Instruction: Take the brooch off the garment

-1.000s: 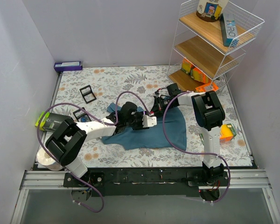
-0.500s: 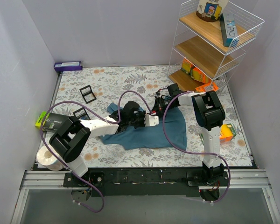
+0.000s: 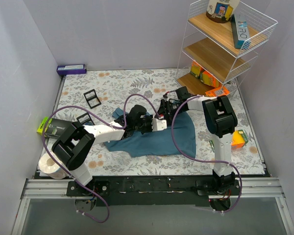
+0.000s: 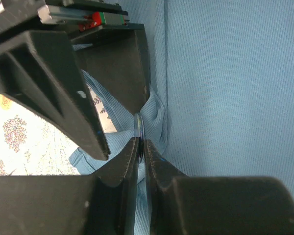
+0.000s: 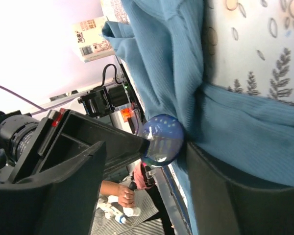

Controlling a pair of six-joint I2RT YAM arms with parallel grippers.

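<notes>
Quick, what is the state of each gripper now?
Left gripper: shut on the brooch.
Right gripper: open, fingers apart around the shirt.

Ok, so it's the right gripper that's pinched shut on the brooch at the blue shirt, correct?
No, it is the left gripper that is pinched shut on the brooch at the blue shirt. The left wrist view shows its fingers closed on the pin's thin edge. In the right wrist view the right gripper has its jaws apart.
</notes>
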